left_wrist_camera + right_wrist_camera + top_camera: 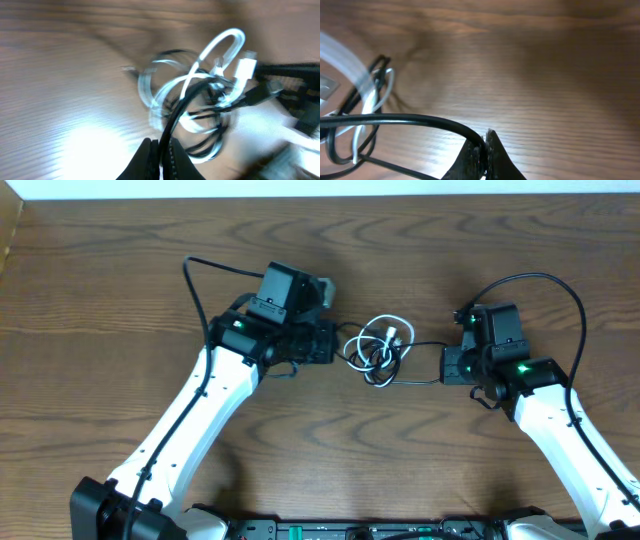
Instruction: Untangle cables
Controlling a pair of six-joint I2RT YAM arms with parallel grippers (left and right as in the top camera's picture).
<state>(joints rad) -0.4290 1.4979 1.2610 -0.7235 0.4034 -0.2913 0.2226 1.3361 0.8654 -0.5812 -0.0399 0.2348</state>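
A black cable [385, 358] and a white cable [383, 332] hang looped together above the wooden table between my two arms. My left gripper [336, 343] is at the tangle's left side, shut on the black cable [186, 100]; the white cable [220, 47] loops just beyond it. My right gripper [446, 366] is at the tangle's right side, shut on the black cable [410, 120], which runs left from its jaws [484, 142] to the tangle. The white cable [367, 97] shows blurred at the left of that view.
The wooden table [400, 470] surrounds the tangle. Thick black arm cables [565, 290] arc over the left arm [195, 280] and the right arm. The table's far edge [320, 197] runs along the top.
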